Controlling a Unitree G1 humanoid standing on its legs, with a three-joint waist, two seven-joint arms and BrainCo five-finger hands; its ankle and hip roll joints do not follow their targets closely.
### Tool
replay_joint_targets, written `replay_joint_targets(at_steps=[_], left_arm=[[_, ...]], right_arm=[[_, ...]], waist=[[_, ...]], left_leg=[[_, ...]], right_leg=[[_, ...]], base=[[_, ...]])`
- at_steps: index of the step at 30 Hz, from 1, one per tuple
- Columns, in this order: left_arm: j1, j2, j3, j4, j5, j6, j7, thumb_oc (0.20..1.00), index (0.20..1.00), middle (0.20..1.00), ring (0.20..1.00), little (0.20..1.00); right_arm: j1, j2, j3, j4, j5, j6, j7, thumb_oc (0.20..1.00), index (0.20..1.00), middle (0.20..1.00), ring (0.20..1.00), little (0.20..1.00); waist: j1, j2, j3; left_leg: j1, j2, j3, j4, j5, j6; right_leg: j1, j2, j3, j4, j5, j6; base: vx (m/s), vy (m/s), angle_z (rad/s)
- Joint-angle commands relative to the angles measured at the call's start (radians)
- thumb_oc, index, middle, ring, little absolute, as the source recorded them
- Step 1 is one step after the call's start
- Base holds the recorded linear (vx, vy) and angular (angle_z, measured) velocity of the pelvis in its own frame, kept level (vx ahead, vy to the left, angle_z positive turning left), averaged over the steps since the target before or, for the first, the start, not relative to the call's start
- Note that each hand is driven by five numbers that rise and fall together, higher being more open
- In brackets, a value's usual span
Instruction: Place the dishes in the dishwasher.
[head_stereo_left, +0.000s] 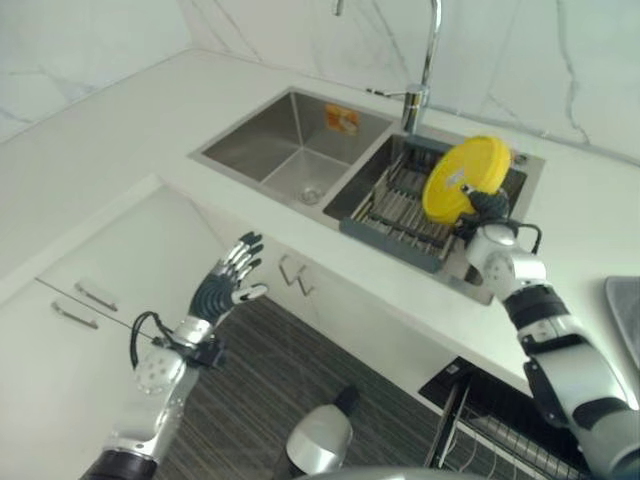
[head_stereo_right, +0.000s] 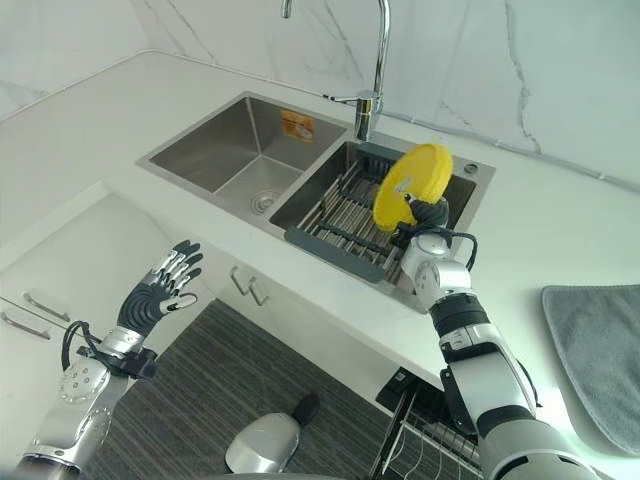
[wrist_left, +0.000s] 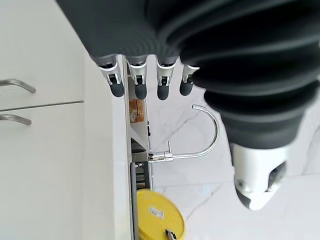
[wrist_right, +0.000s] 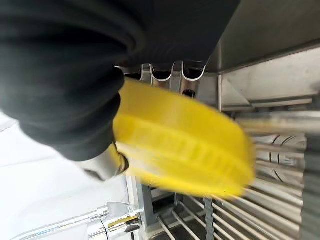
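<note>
The right hand grips a yellow plate, tilted over the rack, upper right. Nothing is loaded yet. The left hand, lower left, is spread wide.

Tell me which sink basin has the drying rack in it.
The basin on the robot's right, below the faucet. It holds the dish rack and the yellow plate gripped by the right robot hand; the other basin is bare.

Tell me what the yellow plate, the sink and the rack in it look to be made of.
Yellow plate, gripped by the right hand: likely plastic, opaque with a dull sheen. Sink: apparently brushed stainless steel, grey with soft reflections. Rack: shiny metal bars in a dark frame, possibly plastic.
</note>
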Motion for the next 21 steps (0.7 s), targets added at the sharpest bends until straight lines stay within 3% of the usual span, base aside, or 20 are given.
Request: replay_joint_targets(at_steps=[1,8,14,19,21], left_arm=[[-0.003,-0.009,-0.048,-0.006,-0.046,-0.043,-0.003,1.0,1.0,1.0,1.0,1.0],[-0.003,-0.018,-0.083,-0.003,-0.053,-0.054,-0.01,1.0,1.0,1.0,1.0,1.0],[-0.013,-0.024,-0.107,-0.015,-0.047,-0.053,0.003,1.0,1.0,1.0,1.0,1.0],[-0.022,-0.023,-0.112,-0.026,-0.044,-0.04,0.012,1.0,1.0,1.0,1.0,1.0],[-0.022,-0.022,-0.112,-0.028,-0.044,-0.039,0.013,1.0,1.0,1.0,1.0,1.0]], right_arm=[[-0.06,-0.054,0.054,-0.071,-0.049,-0.111,-0.029,0.2,0.2,0.2,0.2,0.2],[-0.022,-0.039,0.052,-0.134,-0.133,-0.202,-0.092,0.2,0.2,0.2,0.2,0.2],[-0.005,-0.021,0.057,-0.19,-0.152,-0.238,-0.096,0.2,0.2,0.2,0.2,0.2],[0.024,-0.002,0.049,-0.284,-0.106,-0.353,-0.071,0.2,0.2,0.2,0.2,0.2],[0.027,-0.001,0.05,-0.301,-0.116,-0.366,-0.07,0.2,0.2,0.2,0.2,0.2]], waist=[[0.026,0.046,-0.069],[0.013,0.05,-0.073],[-0.001,0.049,-0.079],[-0.023,0.043,-0.087],[-0.025,0.042,-0.088]], left_leg=[[0.132,-0.031,-0.06,-0.101,-0.062,0.089],[0.138,-0.025,-0.042,-0.101,-0.068,0.089],[0.148,-0.019,-0.016,-0.101,-0.077,0.088],[0.164,-0.002,0.025,-0.101,-0.087,0.085],[0.165,0.0,0.031,-0.101,-0.089,0.085]], right_leg=[[-0.136,0.034,0.082,0.18,-0.001,-0.019],[-0.134,0.031,0.081,0.179,0.001,-0.014],[-0.128,0.03,0.087,0.171,0.003,-0.013],[-0.121,0.03,0.095,0.158,0.01,-0.011],[-0.12,0.03,0.097,0.156,0.01,-0.012]], base=[[0.0,0.0,0.0],[0.0,-0.004,0.0],[-0.01,-0.017,-0.01],[-0.01,-0.054,-0.12],[-0.02,-0.049,-0.1]])
